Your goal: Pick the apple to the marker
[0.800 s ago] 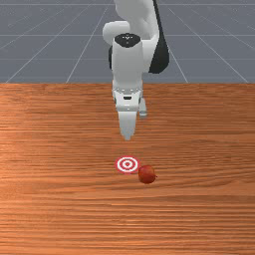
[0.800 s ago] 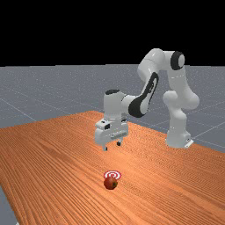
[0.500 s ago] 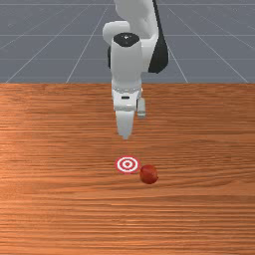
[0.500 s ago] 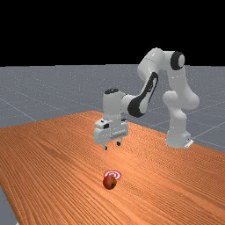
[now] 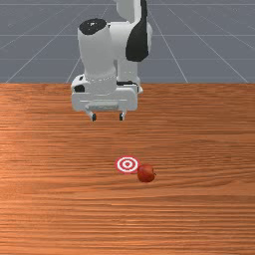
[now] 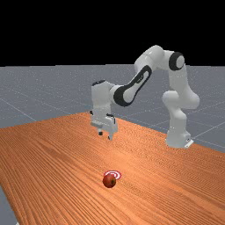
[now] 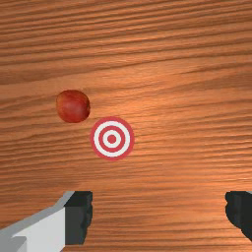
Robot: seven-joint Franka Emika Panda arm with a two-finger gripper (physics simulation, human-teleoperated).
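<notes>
The orange-brown wooden tabletop (image 5: 50, 209) stretches beneath the white and grey arm (image 6: 178, 90). Above it hangs the tool (image 5: 107, 117), its two dark-tipped fingers spread wide, nothing between them and nothing touched. The marker (image 5: 127, 164), a flat disc of red and white rings, lies on the wood, well below the tool and off toward the front view's right. The apple (image 5: 146, 173) sits on the tabletop just beside the marker, farther from the tool, lower down and to the right in the front view. It is round and red, mottled with paler orange, with a small dark stem toward the front view's right.
</notes>
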